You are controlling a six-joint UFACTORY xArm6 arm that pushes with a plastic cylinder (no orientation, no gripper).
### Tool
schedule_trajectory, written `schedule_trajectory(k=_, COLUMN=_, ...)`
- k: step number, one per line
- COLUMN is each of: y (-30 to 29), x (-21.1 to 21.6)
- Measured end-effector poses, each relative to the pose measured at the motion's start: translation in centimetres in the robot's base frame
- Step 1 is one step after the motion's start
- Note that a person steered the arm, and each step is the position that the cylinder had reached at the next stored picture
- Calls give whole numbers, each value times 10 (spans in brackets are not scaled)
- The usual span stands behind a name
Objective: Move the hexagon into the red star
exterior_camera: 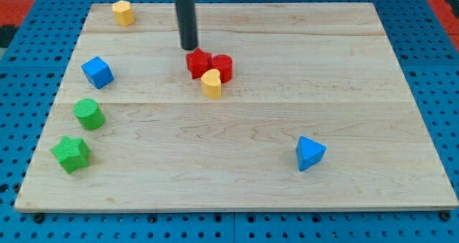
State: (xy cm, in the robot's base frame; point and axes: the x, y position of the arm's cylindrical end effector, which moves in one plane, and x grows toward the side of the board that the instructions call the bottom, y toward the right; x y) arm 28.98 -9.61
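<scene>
A pale wooden board carries a red star near its top centre, touching what looks like a red cylinder on the view's right. A yellow heart presses below both. My tip, bare and holding nothing, sits just above the star.

rod: straight, dark grey, smooth cylinder | my tip: blunt

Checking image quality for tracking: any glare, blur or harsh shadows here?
Camera view: even, soft light, no glare on the wooden board; blocks sharp, with only faint shadows; my tip, just above the red star, is blurred by motion; rod cropped at the view's top.
</scene>
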Motion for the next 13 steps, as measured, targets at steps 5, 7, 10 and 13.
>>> schedule_trajectory(k=5, y=-180, x=-99)
schedule_trajectory(k=7, y=-70, x=-83)
schedule_trajectory(k=10, y=-3, x=-97)
schedule_trajectory(k=13, y=-16, x=-37)
